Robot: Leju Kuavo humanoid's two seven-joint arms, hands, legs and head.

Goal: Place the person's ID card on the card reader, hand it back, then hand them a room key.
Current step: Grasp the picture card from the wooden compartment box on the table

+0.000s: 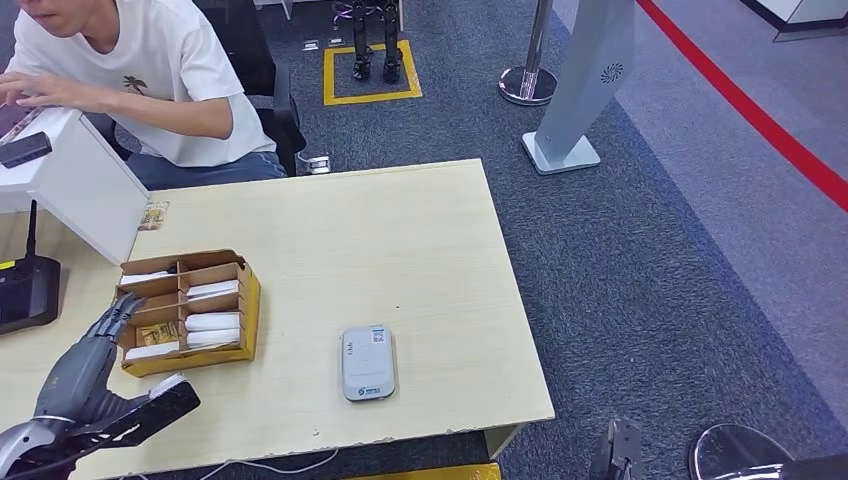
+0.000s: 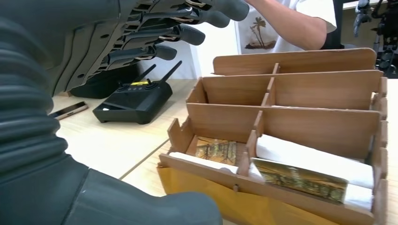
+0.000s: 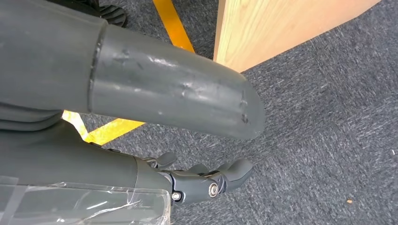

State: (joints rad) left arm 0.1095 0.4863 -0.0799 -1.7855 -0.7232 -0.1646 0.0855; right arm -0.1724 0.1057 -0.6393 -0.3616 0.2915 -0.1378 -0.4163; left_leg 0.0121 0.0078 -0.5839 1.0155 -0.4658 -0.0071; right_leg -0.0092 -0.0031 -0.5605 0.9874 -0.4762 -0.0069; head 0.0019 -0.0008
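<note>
Here the robot looks down on a pale wooden table (image 1: 400, 250), and the task seems to be at its last stage, though that is a judgement. No ID card is visible on the card reader or in either robot hand, so the reading and the hand-back may already be done, or not begun; the pictures cannot settle it.

At the far left, around 9 o'clock, a black controller (image 1: 25, 290) with an antenna sits on the table. Beside it the left hand (image 1: 85, 365) hovers at about 8 o'clock, fingers spread apart and holding nothing, its tips at the near-left corner of the divided wooden card box (image 1: 190, 310). The left wrist view shows that box close up, with white card sleeves (image 2: 309, 157) and patterned room key cards (image 2: 300, 180) lying in its compartments. Picking up a key and passing it over is what remains.

At 11 o'clock a seated person (image 1: 150, 80) in a white T-shirt works at a white counter (image 1: 70, 180).

Near the table's front edge, at 6 o'clock, lies the white card reader (image 1: 367, 362), bare on top.

Right of the table is grey carpet (image 1: 650, 280) with a silver stanchion base (image 1: 527, 85), a grey sign stand (image 1: 580, 90) and a red line; a yellow floor square lies beyond the table's far edge. The right hand (image 3: 206, 180) hangs beside the table over the carpet, fingers open, empty.
</note>
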